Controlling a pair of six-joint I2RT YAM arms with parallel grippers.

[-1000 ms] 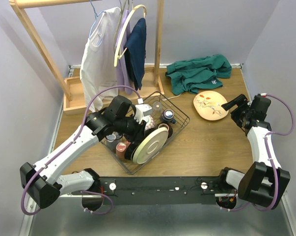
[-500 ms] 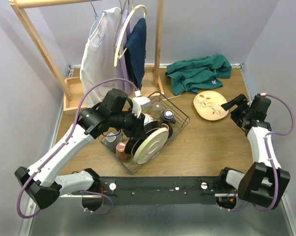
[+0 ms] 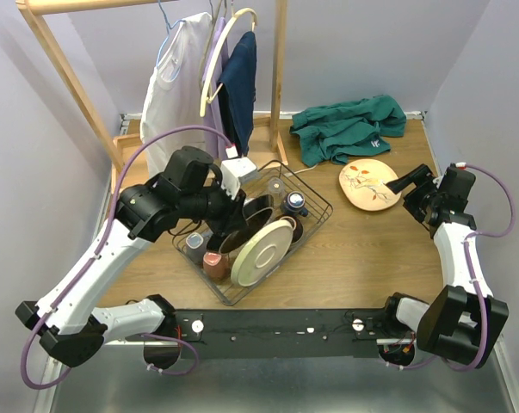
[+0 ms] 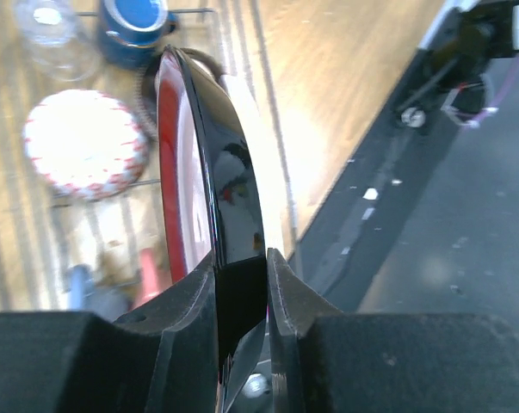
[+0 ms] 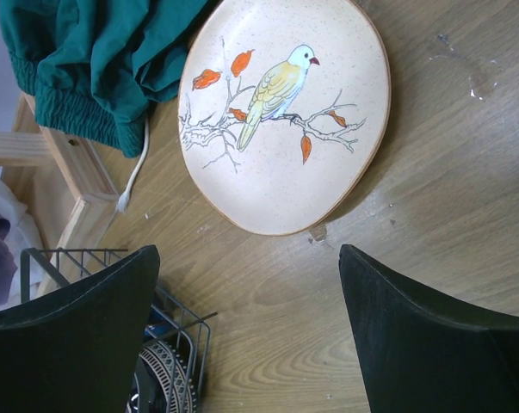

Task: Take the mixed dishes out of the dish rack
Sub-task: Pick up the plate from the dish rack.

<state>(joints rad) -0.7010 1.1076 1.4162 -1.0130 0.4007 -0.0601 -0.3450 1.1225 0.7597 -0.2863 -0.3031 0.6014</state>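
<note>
**Top external view.** The left tool (image 3: 240, 213) is hanging above the dish rack (image 3: 324, 200) and is gripping a dark dish (image 3: 261, 209) that is standing on edge. A cream plate (image 3: 261, 251) is leaning in the rack just on the near side of this tool. The right tool (image 3: 404, 184) is sitting well apart from the rack. A bird plate (image 3: 367, 183) is lying flat on the tabletop (image 3: 362, 249) just in front of its fingers.

**Left wrist view.** The left tool (image 4: 242, 297) is clamping the rim of the dark dish (image 4: 229, 189), with one finger pressing on each face. The dish is showing a black outside and a red inside. Ahead and to the left of the tool, a patterned bowl (image 4: 85, 144) is lying in the rack. A blue cup (image 4: 137, 21) and a clear glass (image 4: 48, 26) are standing farther ahead.

**Right wrist view.** The fingers (image 5: 70, 344) of the right tool (image 5: 250, 335) are standing wide apart and are holding nothing. The bird plate (image 5: 285, 112) is lying ahead of them, clear of both fingers. A green cloth (image 5: 87, 60) is lying just beyond the plate's far left edge. A corner of the dish rack (image 5: 70, 255) is showing beside the left finger.
</note>
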